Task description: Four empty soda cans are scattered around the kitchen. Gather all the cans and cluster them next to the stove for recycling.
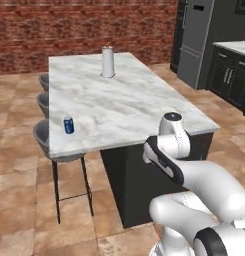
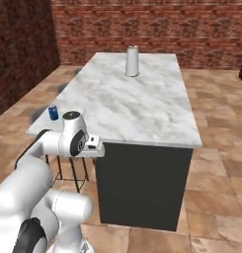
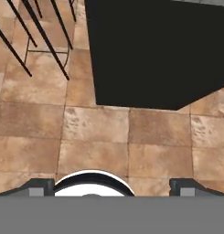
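Blue soda can (image 1: 69, 125) on island (image 1: 124, 107), well apart from claw (image 3: 111, 188)

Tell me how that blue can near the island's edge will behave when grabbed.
The blue can stands upright, small and narrow, so it probably tips if nudged. Tipped, it would likely roll; the island edge is close. Being empty, probably light and easily dented.

A long rectangular island with a white marble top (image 1: 124, 107) and a dark, flat-sided base stands on a floor of brown stone tiles (image 1: 24, 220). Two things rest on the marble. A small blue soda can with a white band and silver top (image 1: 69, 125) stands upright near the island's stool-side edge, close to the near corner. A tall white paper-towel roll (image 1: 108, 62) stands upright toward the island's far end, well apart from the can.
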